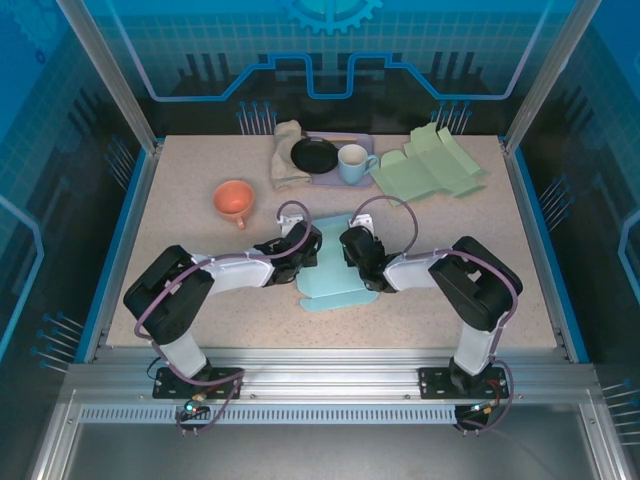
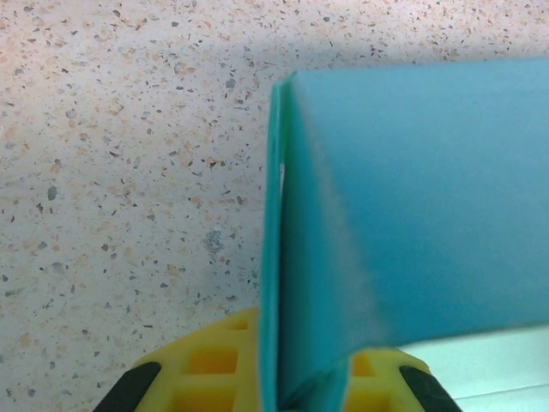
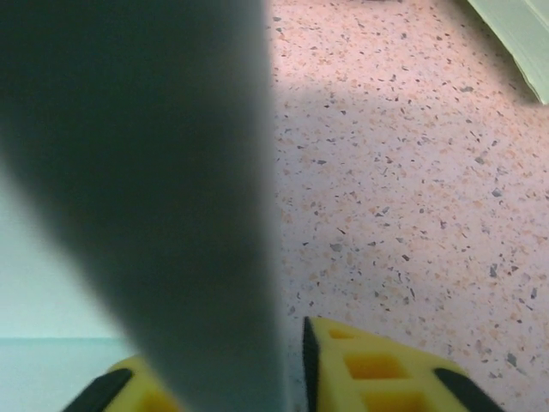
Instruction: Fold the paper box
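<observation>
Pale-blue flat paper box (image 1: 335,288) was laid mid speckled table (image 1: 231,303), long axis run near to far, raised edge flap was pinched by left gripper (image 1: 309,246), hold of right gripper (image 1: 352,246) was blurred dark, could not be told.

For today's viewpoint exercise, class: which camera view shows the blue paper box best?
The top external view: it shows most of the blue paper box, outline included. The left wrist view gives a close folded flap between yellow fingers; the right wrist view, a dark blurred flap.

Left arm (image 1: 230,272), right arm (image 1: 420,268) reaching inward, left fingers (image 2: 206,365) shut
</observation>
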`<state>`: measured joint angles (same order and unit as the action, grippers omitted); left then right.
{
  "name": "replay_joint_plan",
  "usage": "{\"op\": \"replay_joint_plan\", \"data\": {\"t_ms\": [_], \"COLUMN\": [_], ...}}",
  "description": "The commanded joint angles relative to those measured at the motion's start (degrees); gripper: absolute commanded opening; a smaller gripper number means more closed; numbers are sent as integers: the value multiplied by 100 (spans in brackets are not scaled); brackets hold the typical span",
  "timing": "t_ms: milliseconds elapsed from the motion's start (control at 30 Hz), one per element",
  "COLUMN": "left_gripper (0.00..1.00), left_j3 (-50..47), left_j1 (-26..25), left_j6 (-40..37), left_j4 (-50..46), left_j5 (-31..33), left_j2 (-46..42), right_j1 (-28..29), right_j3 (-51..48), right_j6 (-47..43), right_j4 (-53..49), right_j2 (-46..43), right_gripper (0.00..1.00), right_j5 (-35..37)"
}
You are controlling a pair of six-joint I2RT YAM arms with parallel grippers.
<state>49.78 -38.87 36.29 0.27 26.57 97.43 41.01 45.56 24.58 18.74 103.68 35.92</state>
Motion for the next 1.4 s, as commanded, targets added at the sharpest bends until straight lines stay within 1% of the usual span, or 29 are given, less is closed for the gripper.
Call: {"op": "replay_joint_plan", "data": {"t_ms": [0, 133, 167, 233, 267, 300, 367, 433, 567, 700, 833, 900, 1033, 1133, 1200, 1300, 1333, 1367], "left_gripper": [0, 0, 0, 0, 0, 0, 0, 0, 0, 0, 0, 0, 0, 0, 0, 0, 0, 0], "left_j3": [93, 85, 79, 91, 94, 98, 143, 213, 319, 340, 324, 302, 104, 47, 190, 848, 1130, 1416], "left_j1": [41, 40, 45, 39, 45, 43, 42, 41, 38, 47, 59, 61, 58, 55, 56, 60, 62, 56], "left_j6": [265, 350, 365, 374, 370, 349, 305, 249, 105, -87, -584, -900, -1574, -2123, -2493, -3001, -3176, -3377], "left_j4": [-503, -547, -546, -543, -520, -496, -471, -472, -461, -376, -76, 75, 623, 801, 587, -341, -660, -1024], "left_j5": [533, 703, 720, 728, 719, 688, 632, 618, 652, 710, 561, 437, 57, -283, -424, -436, -465, -477], "left_j2": [-57, -40, -33, -13, 4, 25, 79, 156, 259, 281, 281, 256, 83, -70, -142, -93, -60, -24], "right_j1": [-54, -67, -74, -72, -68, -72, -70, -57, 33, 54, 6, -111, -412, -484, -483, -492, -489, -489], "right_j3": [131, 241, 289, 309, 257, 128, -236, -313, -410, -706, -895, -932, -1030, -1000, -887, -559, -488, -444], "right_j6": [520, 989, 1137, 1184, 1008, 741, 282, 171, -35, -88, -34, 5, 311, 474, 480, 350, 329, 345], "right_j4": [-599, -1300, -1513, -1618, -1408, -994, -80, 32, -105, -288, -854, -1139, -1727, -2279, -2752, -3653, -3883, -4097], "right_j2": [119, 151, 137, 114, 80, 15, -201, -407, -897, -1627, -2422, -2776, -3587, -4286, -4683, -5258, -5427, -5628], "right_gripper": [16, 14, 13, 14, 17, 21, 37, 47, 55, 59, 60, 60, 60, 60, 61, 63, 64, 69], "right_j5": [1025, 1596, 1691, 1712, 1520, 1219, 325, -199, -730, -1159, -1277, -1376, -1374, -1275, -1255, -1220, -1183, -1133]}}
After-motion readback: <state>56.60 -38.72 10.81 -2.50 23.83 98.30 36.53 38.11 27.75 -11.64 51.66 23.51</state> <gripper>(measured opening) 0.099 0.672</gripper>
